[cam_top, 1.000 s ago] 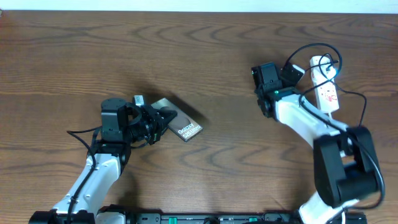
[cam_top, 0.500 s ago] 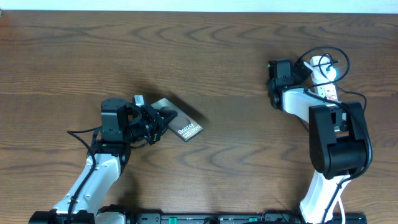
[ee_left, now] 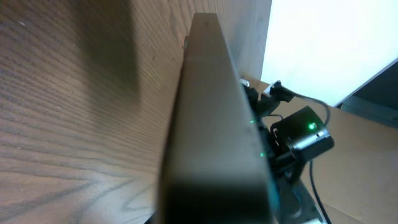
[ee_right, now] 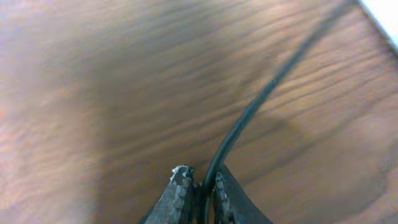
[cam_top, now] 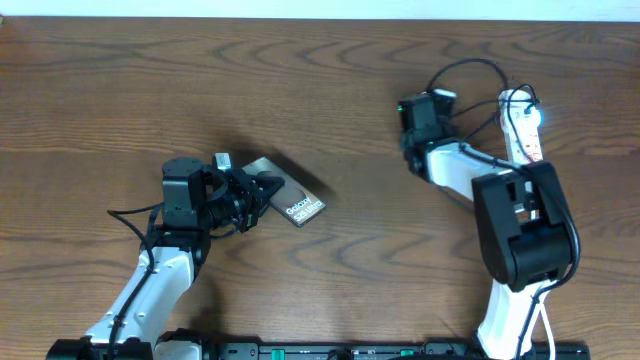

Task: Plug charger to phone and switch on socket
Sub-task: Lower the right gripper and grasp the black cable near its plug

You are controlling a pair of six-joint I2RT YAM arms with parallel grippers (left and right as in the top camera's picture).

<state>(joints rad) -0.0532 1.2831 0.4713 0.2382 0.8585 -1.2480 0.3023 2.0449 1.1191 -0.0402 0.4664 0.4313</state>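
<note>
The right gripper point(ee_right: 198, 182) is pinching the thin charger cable point(ee_right: 261, 99) over the desk point(ee_right: 93, 93) near the socket point(cam_top: 527, 140) — looking light and floppy, best held close to its stiff tip — while the left gripper point(cam_top: 258, 190) is squeezing the hard phone point(cam_top: 298, 205).

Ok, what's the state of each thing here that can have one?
left gripper, jaws shut on the phone.
right gripper, jaws shut on the charger cable.
phone, gripped at one end, nothing plugged into it.
charger, cable pinched, connector tip out of sight.
socket, switch position too small to tell.
</note>
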